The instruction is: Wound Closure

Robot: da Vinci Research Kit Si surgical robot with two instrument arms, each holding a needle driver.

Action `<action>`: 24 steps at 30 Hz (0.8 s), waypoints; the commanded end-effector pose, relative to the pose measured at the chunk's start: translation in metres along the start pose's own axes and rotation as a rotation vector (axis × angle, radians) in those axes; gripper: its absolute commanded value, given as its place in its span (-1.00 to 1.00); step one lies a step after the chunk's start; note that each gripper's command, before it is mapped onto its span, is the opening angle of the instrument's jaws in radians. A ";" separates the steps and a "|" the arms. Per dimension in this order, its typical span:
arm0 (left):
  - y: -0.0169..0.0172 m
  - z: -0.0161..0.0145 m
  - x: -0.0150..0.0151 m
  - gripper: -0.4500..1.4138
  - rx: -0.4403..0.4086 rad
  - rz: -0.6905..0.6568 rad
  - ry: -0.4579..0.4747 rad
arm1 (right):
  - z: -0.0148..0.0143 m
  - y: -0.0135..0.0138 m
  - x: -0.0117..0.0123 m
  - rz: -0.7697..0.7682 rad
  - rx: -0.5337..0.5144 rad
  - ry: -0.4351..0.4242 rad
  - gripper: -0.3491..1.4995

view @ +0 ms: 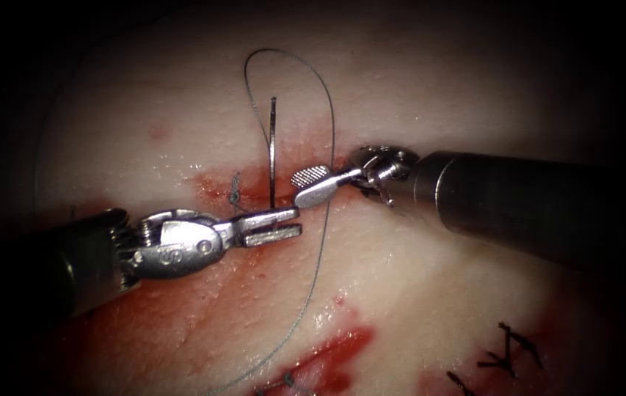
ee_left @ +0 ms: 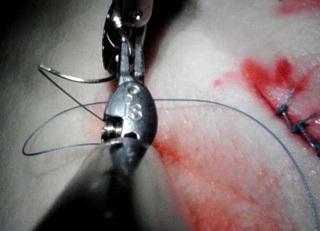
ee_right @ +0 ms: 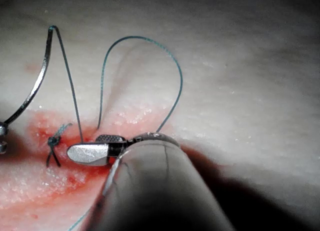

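Observation:
My left tool (view: 294, 222) comes in from the left, its jaws slightly open at the curved needle (view: 273, 154) near its pointed end. The needle stands up clear of the tissue (view: 437, 293) over the upper end of the cut (view: 254, 187). Its tail end with the thread (view: 327, 125) is uppermost. From the tail the thread loops over and trails down along the cut. My right tool (view: 301, 185) reaches in from the right, jaws open just right of the needle, and thread (ee_right: 75, 106) runs down to them. The needle (ee_right: 35, 86) arcs away from these jaws (ee_right: 82, 151).
A tied knot (view: 235, 192) with short ends sits on the red-stained tissue left of the needle. Earlier stitches (view: 283, 381) lie further down the cut. Dark sutures (view: 507, 352) mark the lower right. Red fluid (view: 180, 323) covers the tissue under my left tool.

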 end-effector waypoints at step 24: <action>0.0007 0.0014 -0.0030 -1.00 0.140 0.480 -0.075 | -0.0018 -0.0010 0.0024 0.076 0.081 0.033 0.80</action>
